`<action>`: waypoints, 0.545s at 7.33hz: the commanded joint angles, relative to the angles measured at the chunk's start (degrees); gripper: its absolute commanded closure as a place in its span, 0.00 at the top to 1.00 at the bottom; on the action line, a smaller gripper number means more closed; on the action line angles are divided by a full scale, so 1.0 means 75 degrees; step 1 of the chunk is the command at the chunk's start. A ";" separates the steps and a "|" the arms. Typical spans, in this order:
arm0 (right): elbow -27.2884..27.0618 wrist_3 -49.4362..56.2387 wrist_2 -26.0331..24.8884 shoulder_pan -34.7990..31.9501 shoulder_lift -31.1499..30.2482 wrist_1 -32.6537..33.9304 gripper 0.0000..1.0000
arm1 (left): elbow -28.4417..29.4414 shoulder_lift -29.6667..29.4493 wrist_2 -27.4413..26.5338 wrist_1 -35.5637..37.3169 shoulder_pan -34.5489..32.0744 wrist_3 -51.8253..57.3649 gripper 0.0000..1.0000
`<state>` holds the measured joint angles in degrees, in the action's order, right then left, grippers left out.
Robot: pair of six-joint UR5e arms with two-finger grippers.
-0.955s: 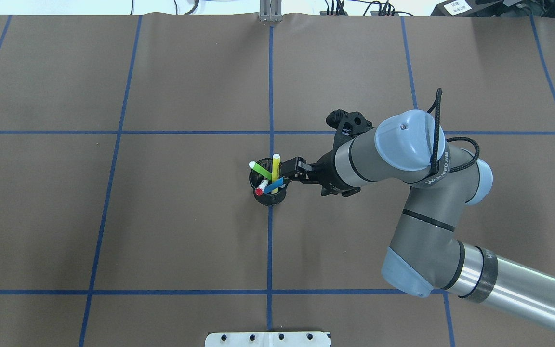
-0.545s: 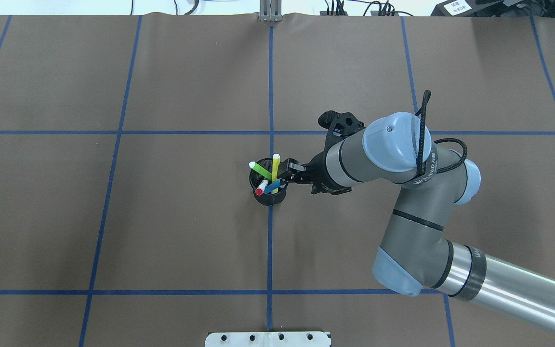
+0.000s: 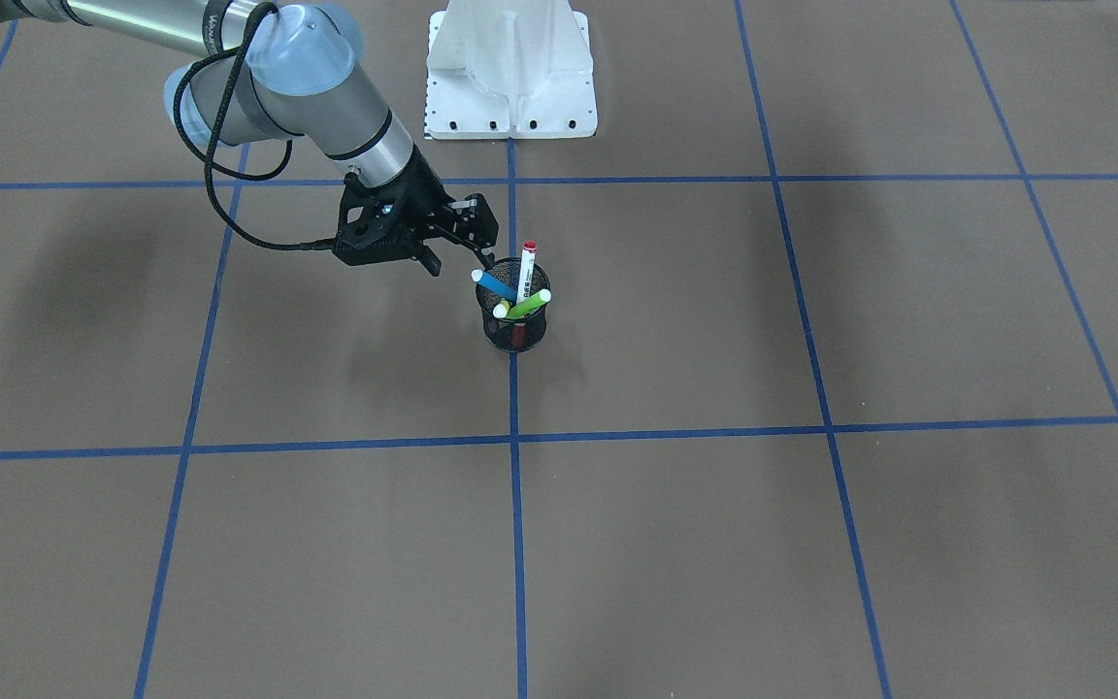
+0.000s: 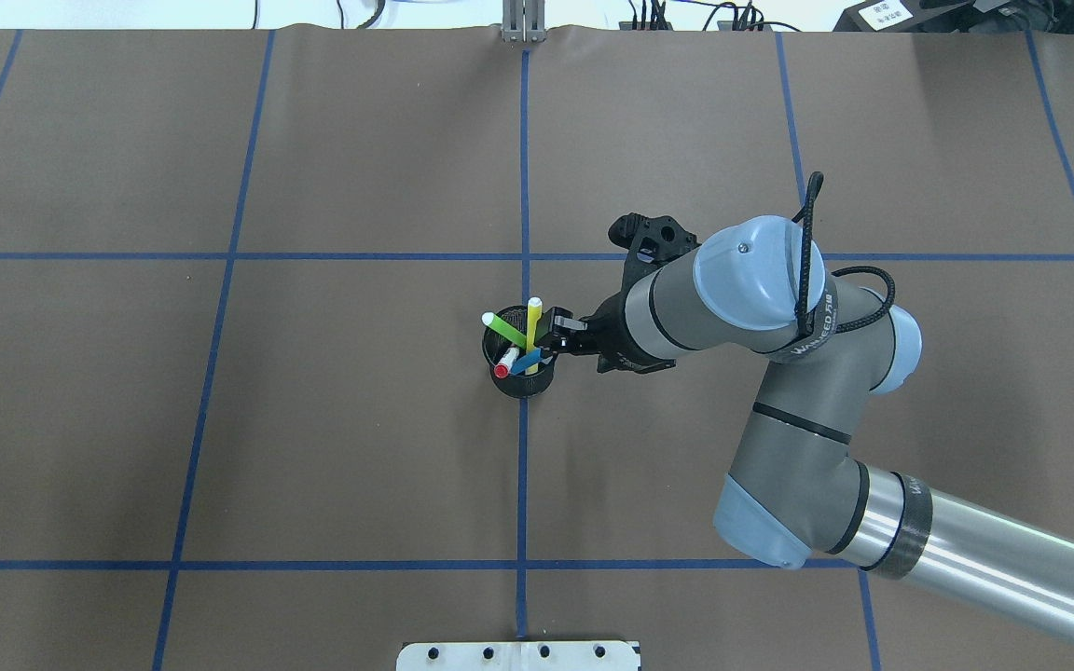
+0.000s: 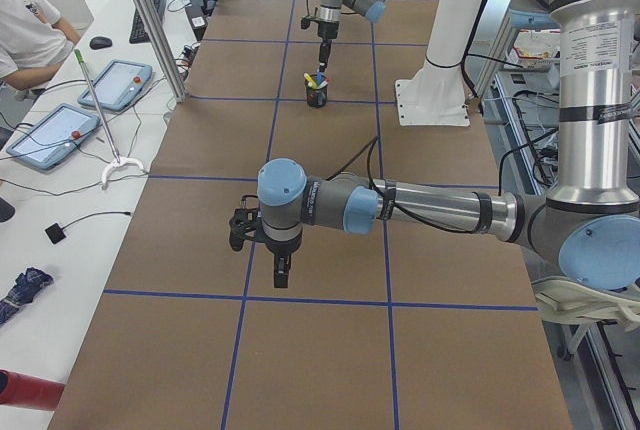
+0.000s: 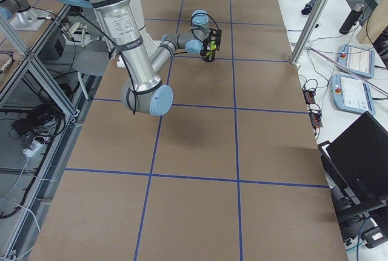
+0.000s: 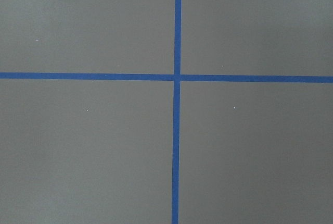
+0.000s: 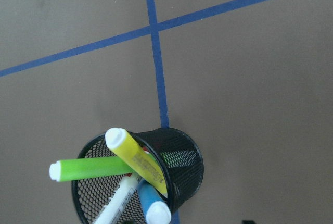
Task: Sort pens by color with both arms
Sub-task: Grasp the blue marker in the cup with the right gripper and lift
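Black right gripper (image 4: 553, 339), spread open, hangs at the cup's (image 4: 525, 385) rim, just beside the blue pen (image 4: 531, 360). That pen, the green pen (image 4: 504, 328), yellow pen (image 4: 532, 326) and red-capped pen (image 4: 505, 363) lean inside the cup on the bench (image 4: 313, 419). The left gripper (image 5: 282, 270) hangs well apart; I cannot tell whether it is spread.

Robotics lab, taped grid table (image 4: 360, 168), operator tablets (image 5: 113, 84)

Brown table (image 4: 360, 419) gridded with blue tape lines (image 4: 360, 565), black mesh cup (image 4: 526, 384) upright on the centre line, white pedestal base (image 3: 510, 87) at the robot-side edge, seemingly bolted down.
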<state>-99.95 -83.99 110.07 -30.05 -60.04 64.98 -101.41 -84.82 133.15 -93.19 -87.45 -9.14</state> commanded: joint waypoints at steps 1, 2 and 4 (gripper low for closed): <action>0.0002 0.0054 -0.0039 -0.0001 0.0025 -0.0004 0.61 | 0.0010 0.0000 0.0000 -0.0055 0.0000 0.0000 1.00; 0.0014 0.0136 -0.0132 -0.0001 0.0025 -0.0004 0.61 | 0.0010 0.0000 0.0000 -0.0044 0.0000 0.0000 1.00; 0.0084 0.0289 -0.0180 -0.0001 0.0165 -0.0004 0.61 | 0.0010 0.0000 0.0000 -0.0056 0.0000 -0.0011 1.00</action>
<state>-99.72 -82.36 108.98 -30.06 -59.58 64.95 -101.35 -84.81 133.16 -93.57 -87.45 -9.16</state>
